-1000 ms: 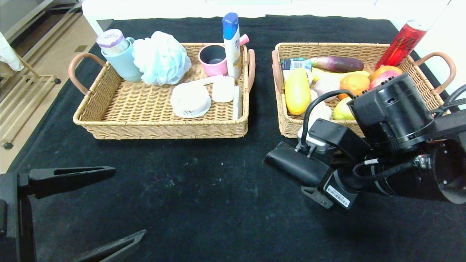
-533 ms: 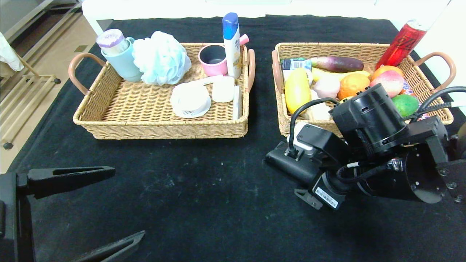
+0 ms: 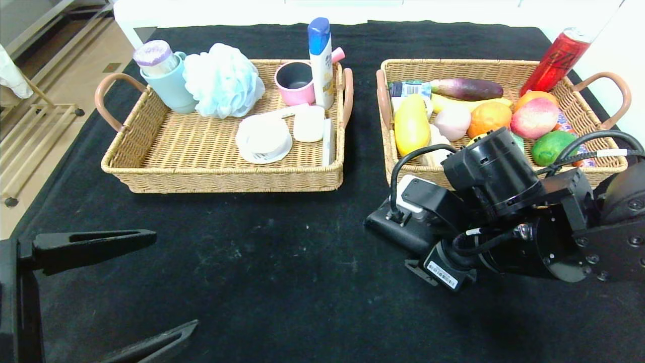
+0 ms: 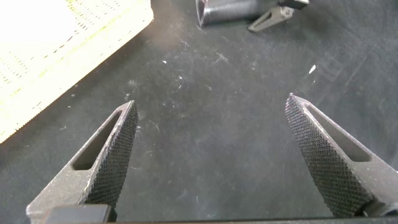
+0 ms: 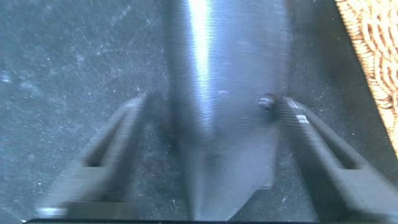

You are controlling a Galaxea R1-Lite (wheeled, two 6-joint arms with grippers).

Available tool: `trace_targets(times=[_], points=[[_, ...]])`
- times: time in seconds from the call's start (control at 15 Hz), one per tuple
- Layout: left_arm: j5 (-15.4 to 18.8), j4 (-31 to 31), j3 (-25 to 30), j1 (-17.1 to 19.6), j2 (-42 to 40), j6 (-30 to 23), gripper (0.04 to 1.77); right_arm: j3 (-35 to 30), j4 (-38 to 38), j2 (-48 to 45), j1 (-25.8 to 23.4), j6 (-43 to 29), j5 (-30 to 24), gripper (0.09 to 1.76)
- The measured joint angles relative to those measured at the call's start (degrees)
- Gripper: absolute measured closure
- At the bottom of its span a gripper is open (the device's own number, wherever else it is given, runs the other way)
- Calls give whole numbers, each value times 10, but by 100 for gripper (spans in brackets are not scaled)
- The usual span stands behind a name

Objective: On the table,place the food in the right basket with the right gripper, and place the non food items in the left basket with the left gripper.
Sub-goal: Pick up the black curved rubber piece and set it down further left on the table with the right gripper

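Black hair dryer between right claw (image 5: 205, 155) fingers, beside right basket (image 3: 403, 176) edge

No lettering reads clearly; the barcode label (image 3: 442, 273) and red can (image 3: 556, 59) markings stay illegible.

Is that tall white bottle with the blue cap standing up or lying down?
Standing up. The white bottle rises upright, cap on top, in the left basket, beside the pink cup.

You saw a tan tiled floor (image 3: 60, 75) to the robot's left, with a pale wooden rack (image 3: 30, 136) on castors.
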State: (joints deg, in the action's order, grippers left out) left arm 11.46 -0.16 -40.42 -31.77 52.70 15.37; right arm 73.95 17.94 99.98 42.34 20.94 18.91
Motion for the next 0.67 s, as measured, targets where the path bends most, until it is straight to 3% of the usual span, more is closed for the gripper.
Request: trace_targets(times=[0.2,0.33,0.47,0.67], points=[[0,0,0,0,-1,0,9,-4,0,1,0,0,1,83],[1,0,0,0,-1,0,9,-4,0,1,1,0,0,100],[1,0,1,0,-1,0,9,-4,0,1,1,1,0,114],[1,0,1,0,-1,0,9,-4,0,1,1,1,0,114]])
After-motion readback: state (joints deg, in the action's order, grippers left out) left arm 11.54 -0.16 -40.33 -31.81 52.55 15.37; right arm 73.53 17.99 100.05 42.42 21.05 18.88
